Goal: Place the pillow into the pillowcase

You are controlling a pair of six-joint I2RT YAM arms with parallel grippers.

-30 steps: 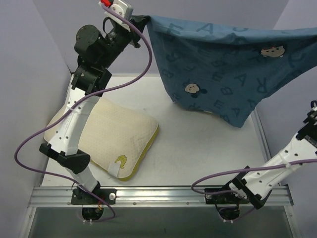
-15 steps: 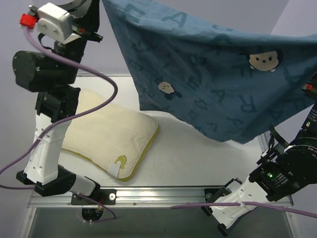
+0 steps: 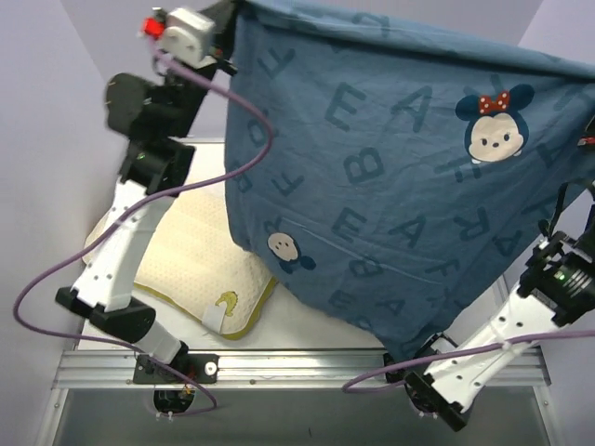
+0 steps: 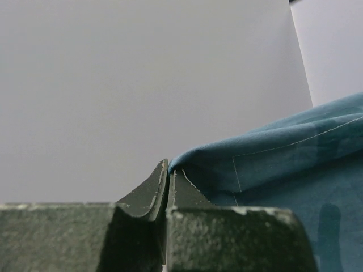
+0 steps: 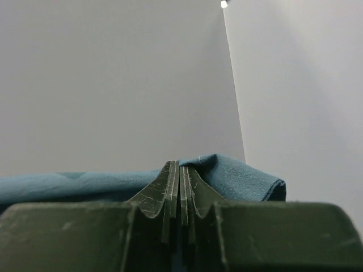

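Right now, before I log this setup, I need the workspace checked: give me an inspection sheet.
Surface: white table, partly hidden by the hanging cloth.
Job's things: pillow lies flat at left, outside the pillowcase, which hangs spread in the air.
Clutter: nothing seen.
Grippers: left gripper and right gripper each shut on the pillowcase's top edge.
Cables: a purple cable loops from each arm.
Surroundings: plain pale walls.
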